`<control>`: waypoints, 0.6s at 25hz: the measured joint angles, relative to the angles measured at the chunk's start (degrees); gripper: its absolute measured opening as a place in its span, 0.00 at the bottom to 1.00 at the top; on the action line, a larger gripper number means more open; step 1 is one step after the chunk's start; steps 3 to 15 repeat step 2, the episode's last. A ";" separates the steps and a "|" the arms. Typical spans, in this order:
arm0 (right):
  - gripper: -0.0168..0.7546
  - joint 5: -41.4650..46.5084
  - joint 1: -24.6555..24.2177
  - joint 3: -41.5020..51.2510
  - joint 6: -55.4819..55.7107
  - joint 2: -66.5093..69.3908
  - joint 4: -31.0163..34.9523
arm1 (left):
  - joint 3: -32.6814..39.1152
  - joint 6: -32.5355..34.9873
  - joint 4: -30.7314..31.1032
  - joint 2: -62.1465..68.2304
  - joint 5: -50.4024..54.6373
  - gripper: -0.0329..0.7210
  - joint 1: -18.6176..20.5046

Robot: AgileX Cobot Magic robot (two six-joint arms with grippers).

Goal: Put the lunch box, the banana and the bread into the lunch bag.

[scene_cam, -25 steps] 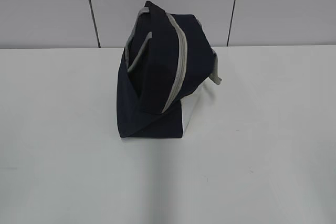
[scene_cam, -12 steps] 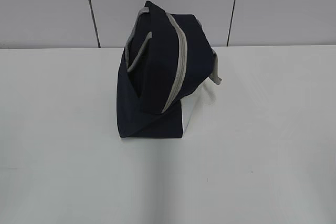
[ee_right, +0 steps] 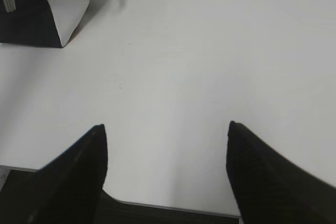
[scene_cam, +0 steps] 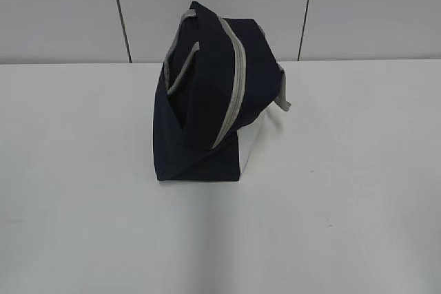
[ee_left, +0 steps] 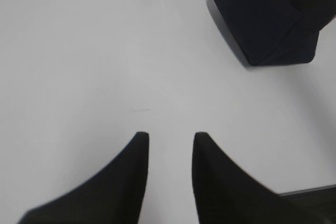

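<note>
Robot body seen only in wrist views, none in ext. view. Left gripper (ee_left: 170, 139): two matte black fingers (ee_left: 131, 171), broad at base, curving to narrow rounded tips. Right gripper (ee_right: 165, 128): same black, pointier tips. No cables, screws or markings visible.

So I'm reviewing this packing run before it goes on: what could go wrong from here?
1. The lunch bag stands tall on a narrow base and leans, so a nudge from above could tip it.
2. Its grey zipper looks undone, so anything inside could fall out until it is closed.
3. The left gripper and the right gripper both sit empty near the table edge, away from the bag; no food shows, so whether it is packed cannot be confirmed.
</note>
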 joint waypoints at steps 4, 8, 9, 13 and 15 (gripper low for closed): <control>0.70 0.00 0.00 0.00 0.00 0.00 0.00 | 0.00 0.00 0.00 0.00 0.00 0.34 0.09; 0.70 0.00 0.00 0.00 0.00 0.00 0.00 | 0.00 0.00 0.00 0.00 0.00 0.34 0.09; 0.70 0.00 0.00 0.00 0.00 0.00 0.00 | 0.00 0.00 0.00 0.00 0.00 0.34 0.09; 0.70 0.00 0.00 0.00 0.00 0.00 0.00 | 0.00 0.00 0.00 0.00 0.00 0.34 0.09; 0.70 0.00 0.00 0.00 0.00 0.00 0.00 | 0.00 0.00 0.00 0.00 0.00 0.34 0.09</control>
